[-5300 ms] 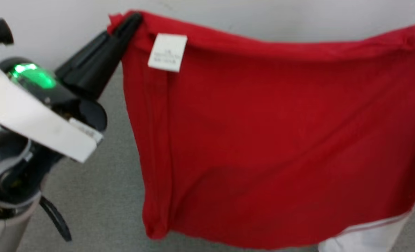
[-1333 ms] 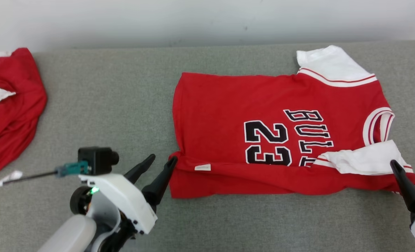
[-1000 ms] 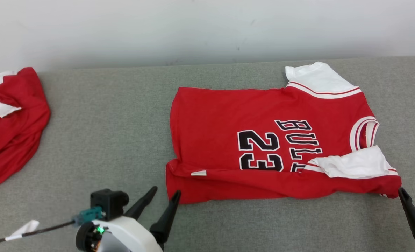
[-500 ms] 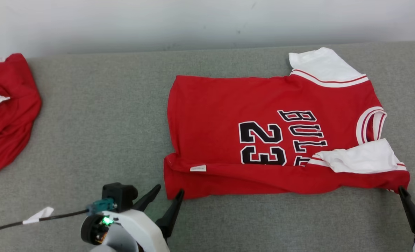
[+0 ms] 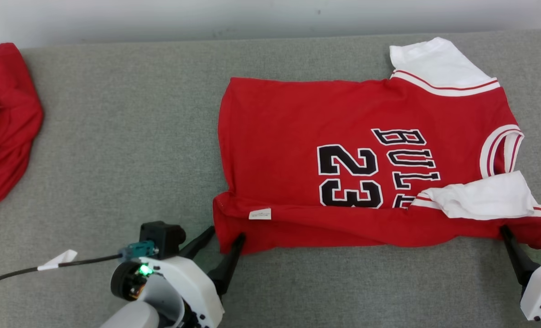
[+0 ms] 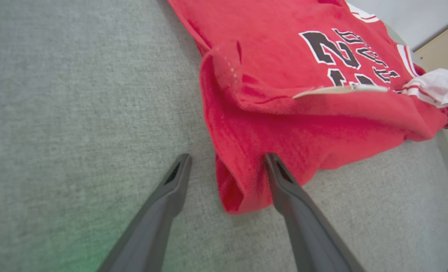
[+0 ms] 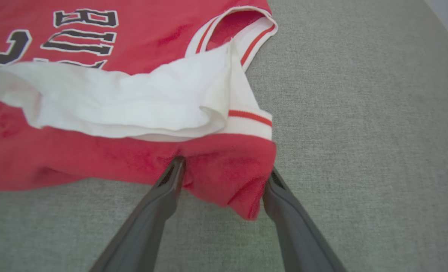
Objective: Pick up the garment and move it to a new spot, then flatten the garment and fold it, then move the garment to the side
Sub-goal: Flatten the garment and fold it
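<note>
Broad bare stretch of table [image 5: 124, 136] between the shirt [image 5: 288, 118] and the crumpled red garment [image 5: 1, 114] at the left edge: open passage. Free strip along the near side as well, below the shirt's folded hem. Closed off at the back by the wall [image 5: 252, 13]. Left hand [image 5: 226, 233] spread around the shirt's near left corner, right hand [image 5: 527, 232] spread around the near right one. Cable [image 5: 83, 262] trailing leftward from the left wrist.
</note>
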You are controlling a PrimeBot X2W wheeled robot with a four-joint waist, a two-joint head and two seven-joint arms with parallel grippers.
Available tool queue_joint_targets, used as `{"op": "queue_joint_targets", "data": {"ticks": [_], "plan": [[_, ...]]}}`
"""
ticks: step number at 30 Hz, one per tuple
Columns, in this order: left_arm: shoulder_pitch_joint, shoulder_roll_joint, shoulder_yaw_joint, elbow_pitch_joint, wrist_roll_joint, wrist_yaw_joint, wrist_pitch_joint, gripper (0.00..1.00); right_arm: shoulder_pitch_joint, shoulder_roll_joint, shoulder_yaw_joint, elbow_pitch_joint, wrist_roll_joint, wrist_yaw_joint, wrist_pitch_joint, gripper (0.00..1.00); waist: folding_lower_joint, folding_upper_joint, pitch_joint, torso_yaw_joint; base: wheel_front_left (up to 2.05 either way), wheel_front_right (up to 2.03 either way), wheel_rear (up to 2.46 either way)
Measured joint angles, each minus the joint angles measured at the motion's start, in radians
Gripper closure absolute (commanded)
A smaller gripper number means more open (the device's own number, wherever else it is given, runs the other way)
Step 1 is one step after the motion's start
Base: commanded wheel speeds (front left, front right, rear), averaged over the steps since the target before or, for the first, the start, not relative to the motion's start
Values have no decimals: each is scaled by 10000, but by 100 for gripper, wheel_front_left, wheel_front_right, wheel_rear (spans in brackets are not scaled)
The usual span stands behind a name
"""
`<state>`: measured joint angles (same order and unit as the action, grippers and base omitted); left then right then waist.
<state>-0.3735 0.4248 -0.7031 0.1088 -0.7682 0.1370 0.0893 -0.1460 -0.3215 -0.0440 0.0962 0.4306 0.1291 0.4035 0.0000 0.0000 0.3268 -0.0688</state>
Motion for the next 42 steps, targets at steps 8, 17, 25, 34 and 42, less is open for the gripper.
{"op": "queue_joint_targets", "data": {"ticks": [8, 17, 25, 34, 42], "plan": [[-515, -380, -153, 368, -102, -326, 98, 0, -469, 29, 309, 408, 326, 0, 6, 0, 0, 0, 348, -17, 0, 0, 0], [-699, -523, -280, 848, -748, -947, 648, 100, -792, -305, 704, 462, 1419, 0, 420, 100, 0, 0, 188, -11, 0, 0, 0], [-619, -123, -50, 119, -2004, -1292, 1910, 100, -959, -1216, 341, -257, 3154, 2, 2207, 100, 1, 0, -149, 84, 0, 0, 0], [636, 562, 44, -1668, -2972, -1099, 2625, 100, 883, -2088, -568, -1517, 4389, 15, 5062, 100, 0, 1, -776, 273, 0, 0, 0], [2428, 679, -412, -2174, -3070, -828, 2157, 100, 3195, -1808, -1246, -2226, 4389, 15, 5823, 100, 0, 0, -974, 275, 0, 0, 0]]}}
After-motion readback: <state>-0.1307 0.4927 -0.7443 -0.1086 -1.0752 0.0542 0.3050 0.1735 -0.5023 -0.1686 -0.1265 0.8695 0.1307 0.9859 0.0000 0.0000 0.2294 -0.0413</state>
